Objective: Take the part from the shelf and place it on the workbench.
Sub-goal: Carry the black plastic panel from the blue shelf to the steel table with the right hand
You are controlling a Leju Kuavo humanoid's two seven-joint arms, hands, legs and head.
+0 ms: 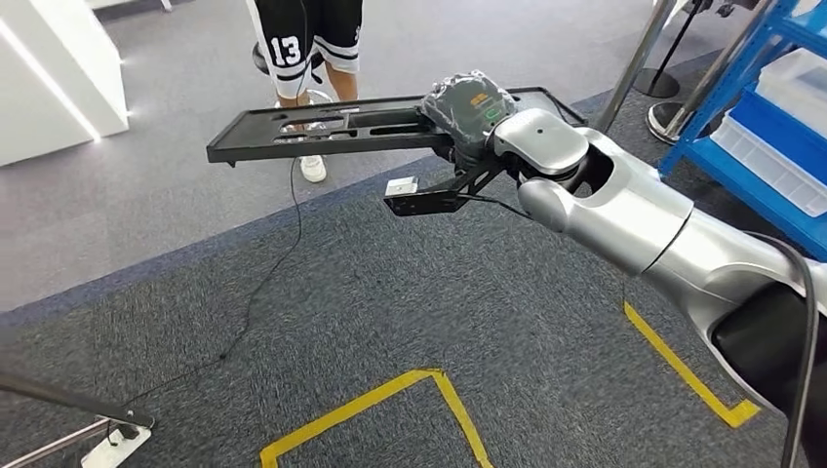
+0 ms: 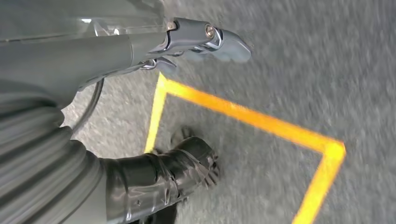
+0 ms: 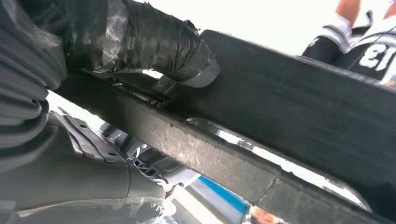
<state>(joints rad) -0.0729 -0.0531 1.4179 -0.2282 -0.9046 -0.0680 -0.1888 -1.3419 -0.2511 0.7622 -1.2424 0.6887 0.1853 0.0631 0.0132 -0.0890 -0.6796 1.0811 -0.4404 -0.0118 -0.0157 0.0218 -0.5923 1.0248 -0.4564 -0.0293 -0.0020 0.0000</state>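
The part is a long flat black panel with slots, carried level in the air above the carpet. My right hand, wrapped in clear plastic, grips its right end from above. In the right wrist view the taped thumb presses on the panel's black edge and fingers sit under it. My left hand hangs over the carpet with its fingers apart and nothing in them.
A person in black shorts numbered 13 stands just beyond the panel. A blue shelf with clear bins is at the right, with metal stanchion posts beside it. Yellow tape lines and a thin black cable lie on the carpet.
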